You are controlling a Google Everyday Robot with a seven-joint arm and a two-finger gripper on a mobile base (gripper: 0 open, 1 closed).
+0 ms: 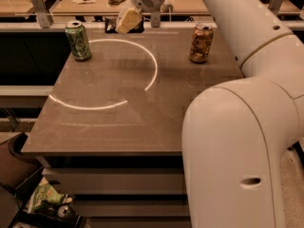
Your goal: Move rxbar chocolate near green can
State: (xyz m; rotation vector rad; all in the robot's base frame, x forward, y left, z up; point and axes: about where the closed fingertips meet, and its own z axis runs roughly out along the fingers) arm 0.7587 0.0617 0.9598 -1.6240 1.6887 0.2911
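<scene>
My gripper hangs over the far edge of the table, left of centre. Its tan fingers are shut on the rxbar chocolate, a flat black bar that shows on both sides of the fingers, well above the table top. The green can stands upright at the far left of the table, a short way left of and nearer than the gripper. The bar and the can are apart.
A brown-orange can stands at the far right of the table. A white light ring lies on the table top. My own arm fills the right foreground. A bench with tools runs behind the table. Snack bags lie on the floor at lower left.
</scene>
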